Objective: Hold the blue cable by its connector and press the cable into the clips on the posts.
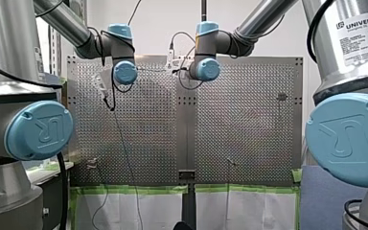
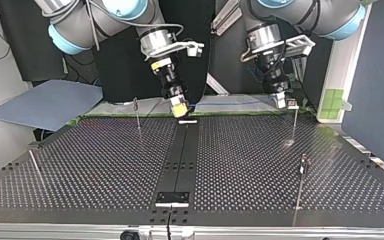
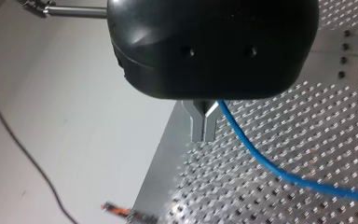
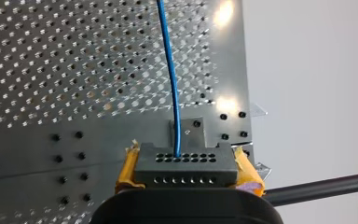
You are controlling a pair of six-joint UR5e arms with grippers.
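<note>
1. Perforated metal tabletop [image 2: 105,165] fills the scene. A dark strip [image 2: 180,150] runs down its middle, and thin posts [image 2: 137,112] stand well apart on it. In the front view, green tape [image 1: 134,189] edges its near side.
2. The blue cable [image 2: 235,103] hangs stretched in the air between the two arms' jaws. In the top view it runs along the tabletop's edge nearest the arms.
3. The right arm comes in at the top view's left and points steeply down at that edge. The right arm's jaws are clamped on the connector [image 4: 186,168], a dark block with rows of small holes. The yellow pads [image 4: 126,170] press on both of its sides. The cable leaves the middle of the block and runs straight ahead over the perforated metal.
4. The left arm comes in at the top view's right, also pointing down. The metal fingers [image 3: 195,126] of the left arm's jaws stand together, with only a thin line between them. The cable comes out from under the black body right beside them and curves away. Whether it is pinched between them does not show.
5. In the top view, a post topped by a clip [image 2: 292,104] stands just beside the left arm's jaws. Whether the cable touches that clip cannot be told. A blue sheet [image 2: 45,102] lies off the tabletop at the top view's left.
</note>
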